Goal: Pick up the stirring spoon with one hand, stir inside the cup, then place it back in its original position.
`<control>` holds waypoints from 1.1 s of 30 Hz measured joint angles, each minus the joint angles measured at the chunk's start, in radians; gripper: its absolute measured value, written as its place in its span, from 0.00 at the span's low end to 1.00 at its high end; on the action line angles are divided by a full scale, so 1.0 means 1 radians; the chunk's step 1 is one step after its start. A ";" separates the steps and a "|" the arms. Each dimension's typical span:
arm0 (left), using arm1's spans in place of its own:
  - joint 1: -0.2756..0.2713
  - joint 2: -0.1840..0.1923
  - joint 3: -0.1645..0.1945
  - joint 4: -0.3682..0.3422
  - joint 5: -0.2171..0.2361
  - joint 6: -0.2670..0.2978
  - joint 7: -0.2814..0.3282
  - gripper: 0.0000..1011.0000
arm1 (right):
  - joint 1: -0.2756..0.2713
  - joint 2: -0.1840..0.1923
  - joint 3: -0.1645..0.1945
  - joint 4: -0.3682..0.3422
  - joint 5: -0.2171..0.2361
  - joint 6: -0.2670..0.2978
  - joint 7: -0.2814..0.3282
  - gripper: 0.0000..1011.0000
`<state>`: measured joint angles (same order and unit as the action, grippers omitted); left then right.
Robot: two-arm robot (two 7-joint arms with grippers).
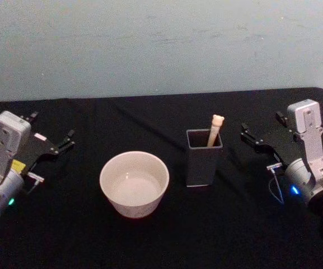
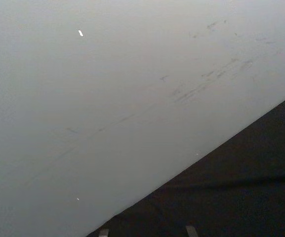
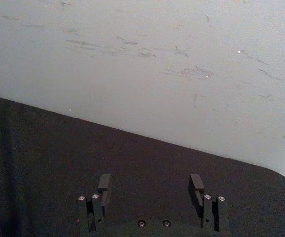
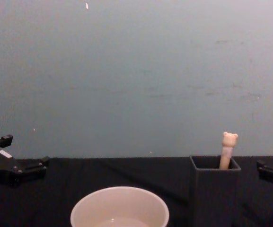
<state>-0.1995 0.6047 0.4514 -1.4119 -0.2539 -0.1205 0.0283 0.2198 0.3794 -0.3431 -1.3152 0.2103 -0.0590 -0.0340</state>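
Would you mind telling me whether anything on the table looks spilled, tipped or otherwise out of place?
Nothing stands out. The spoon leans in the upright holder, the cup sits upright beside it, and no spill shows on the table.

Stirring spoon (image 1: 215, 128) upright in holder (image 1: 204, 162) beside cup (image 1: 134, 184).

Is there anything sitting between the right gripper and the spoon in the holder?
Nothing visible. The right gripper, open, sits to the right of the holder, with bare black table between them. The stirring spoon stands in the holder, its bear-head top poking above the rim. The cup is on the holder's far side.
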 joint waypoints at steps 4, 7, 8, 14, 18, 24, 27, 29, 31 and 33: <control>0.000 0.000 0.000 0.000 0.000 0.000 0.000 0.99 | 0.000 0.000 0.000 0.000 0.000 0.000 0.000 0.99; 0.000 0.000 0.000 0.000 0.000 0.000 0.000 0.99 | 0.000 0.000 0.000 -0.001 0.001 0.000 0.000 0.99; 0.000 0.000 0.000 0.000 0.000 0.000 0.000 0.99 | 0.000 0.000 0.000 -0.001 0.001 0.000 0.000 0.99; 0.000 0.000 0.000 0.000 0.000 0.000 0.000 0.99 | 0.000 0.000 0.000 -0.001 0.001 0.000 0.000 0.99; 0.000 0.000 0.000 0.000 0.000 0.000 0.000 0.99 | 0.000 0.001 0.000 -0.002 0.001 0.000 0.000 0.99; 0.000 0.000 0.000 0.000 0.000 0.000 0.000 0.99 | 0.000 0.000 0.000 -0.002 0.001 0.000 0.000 0.99; 0.000 0.000 0.000 0.000 0.000 0.000 0.000 0.99 | 0.000 0.000 0.000 -0.002 0.001 0.000 0.000 0.99; 0.000 0.000 0.000 0.000 0.000 0.000 0.000 0.99 | -0.001 0.000 0.000 -0.002 0.001 0.000 0.000 0.99; 0.000 0.000 0.000 0.000 0.000 0.000 0.000 0.99 | 0.000 0.000 0.000 -0.002 0.001 0.000 0.000 0.99; 0.000 0.000 0.000 0.000 0.000 0.000 0.000 0.99 | 0.000 0.000 0.000 -0.002 0.001 0.000 0.000 0.99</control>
<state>-0.1995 0.6047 0.4514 -1.4120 -0.2539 -0.1205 0.0283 0.2194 0.3798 -0.3431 -1.3168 0.2117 -0.0591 -0.0341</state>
